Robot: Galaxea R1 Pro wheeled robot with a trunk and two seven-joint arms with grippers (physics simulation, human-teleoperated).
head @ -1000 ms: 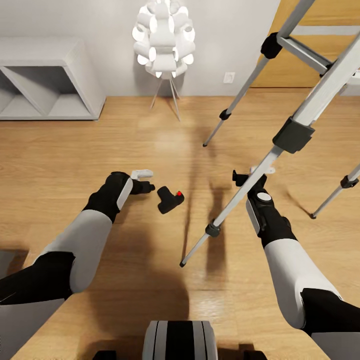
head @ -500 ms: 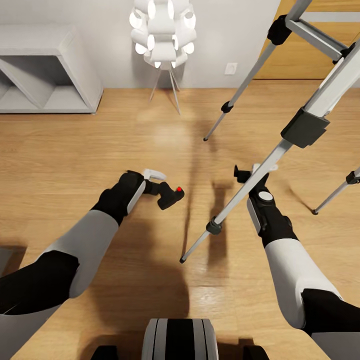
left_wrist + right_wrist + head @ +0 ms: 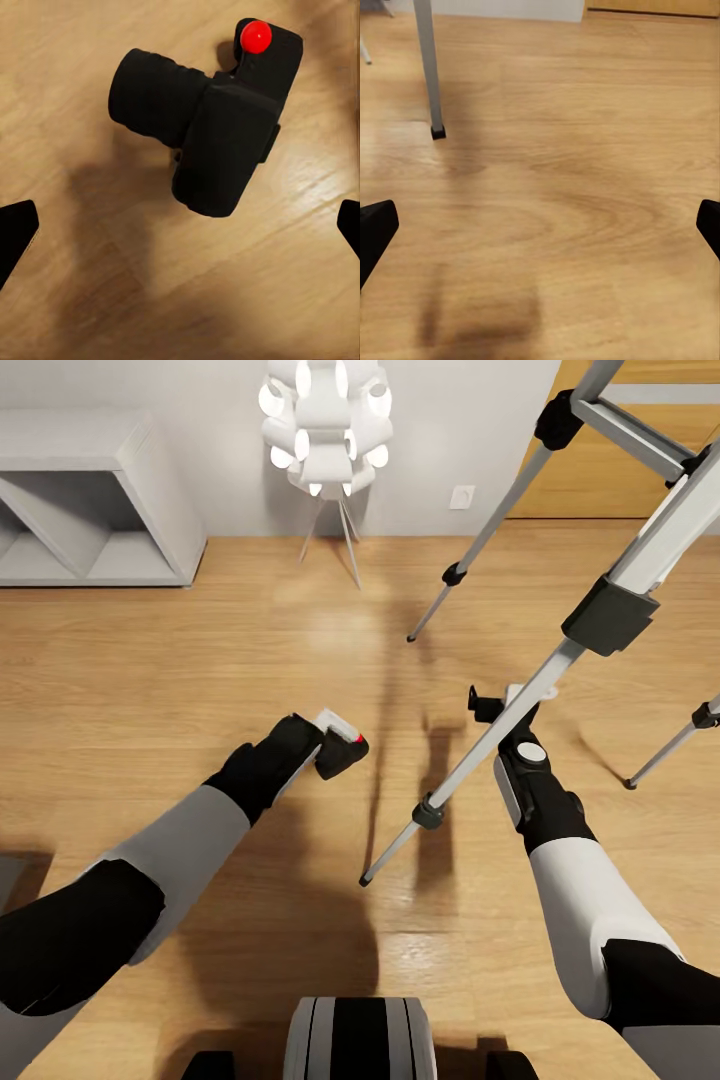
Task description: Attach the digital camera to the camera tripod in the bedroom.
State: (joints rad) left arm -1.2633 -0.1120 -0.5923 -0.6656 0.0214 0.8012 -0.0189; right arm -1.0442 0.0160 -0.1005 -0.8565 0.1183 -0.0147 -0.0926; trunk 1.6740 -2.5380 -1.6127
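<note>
the digital camera [image 3: 342,752] lies on the wood floor [image 3: 150,660] at centre frame, red button up. the left gripper [image 3: 180,225] hangs directly over it, fingers spread wide, not touching. the right gripper [image 3: 540,225] is also spread, behind the camera tripod [image 3: 500,725] leg at right.

white ball lamp [image 3: 326,422] beside grey shelf unit [image 3: 95,510]; wall socket [image 3: 461,497]

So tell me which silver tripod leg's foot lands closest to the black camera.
The near leg, crossing before the right hand; its foot lands nearest the black camera.
</note>
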